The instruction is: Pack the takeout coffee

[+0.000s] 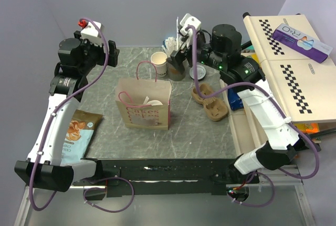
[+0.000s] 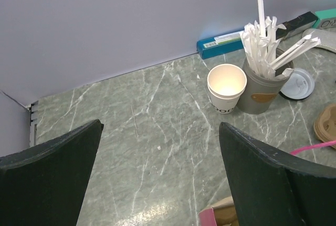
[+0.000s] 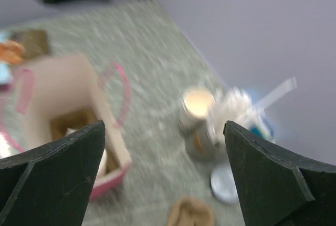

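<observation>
My left claw (image 2: pixel 160 136) and right claw (image 3: pixel 164 136) both gaped apart, empty. The cup (image 1: pixel 159 63) stood uncapped at upper centre, its lid (image 2: pixel 297 83) at right, neither in the bag (image 1: pixel 144 105). Capping and bagging were left, I judged.

left end effector (image 2: pixel 160 126): jaws spread wide | right end effector (image 3: pixel 164 123): jaws spread wide

Paper cup (image 1: pixel 159 63) near back edge of table (image 1: pixel 105 131), straw holder (image 1: pixel 176 70) just beside on its right, lid (image 2: pixel 297 83) right of holder. Bag (image 1: pixel 144 108) mid-table. Cup tray (image 1: pixel 208 101) at right edge. Snack pouch (image 1: pixel 76 134) at left edge.
</observation>
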Controlling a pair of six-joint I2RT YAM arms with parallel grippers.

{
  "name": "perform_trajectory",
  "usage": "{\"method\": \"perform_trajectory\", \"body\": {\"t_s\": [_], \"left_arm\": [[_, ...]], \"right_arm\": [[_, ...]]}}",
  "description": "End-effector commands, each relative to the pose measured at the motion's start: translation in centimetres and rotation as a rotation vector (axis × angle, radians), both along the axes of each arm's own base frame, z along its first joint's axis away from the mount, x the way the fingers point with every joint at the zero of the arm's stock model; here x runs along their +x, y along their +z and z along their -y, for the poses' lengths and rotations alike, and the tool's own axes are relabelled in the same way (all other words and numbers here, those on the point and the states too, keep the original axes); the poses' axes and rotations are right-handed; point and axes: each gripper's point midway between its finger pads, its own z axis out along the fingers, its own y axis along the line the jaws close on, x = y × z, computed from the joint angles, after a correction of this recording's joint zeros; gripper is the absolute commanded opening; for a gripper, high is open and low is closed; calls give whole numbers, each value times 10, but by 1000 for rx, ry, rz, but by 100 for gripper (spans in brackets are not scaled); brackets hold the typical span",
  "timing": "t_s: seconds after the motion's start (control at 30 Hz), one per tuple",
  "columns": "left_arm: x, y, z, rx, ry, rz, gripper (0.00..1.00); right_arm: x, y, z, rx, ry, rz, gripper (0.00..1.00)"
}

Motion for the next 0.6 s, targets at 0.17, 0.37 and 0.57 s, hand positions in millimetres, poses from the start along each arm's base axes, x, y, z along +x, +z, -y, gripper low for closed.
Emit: {"method": "perform_trajectory", "body": {"t_s": [0.17, 0.37, 0.57], "left_arm": [[14, 16, -1, -59, -12, 27, 99], [18, 15, -6, -60, -11, 22, 99], [16, 14, -13, -59, 11, 28, 100]], "right_arm": [[42, -45, 84, -34, -527, -134, 100], [51, -55, 93, -77, -585, -99, 100], [54, -47, 98, -76, -610, -72, 100]]}}
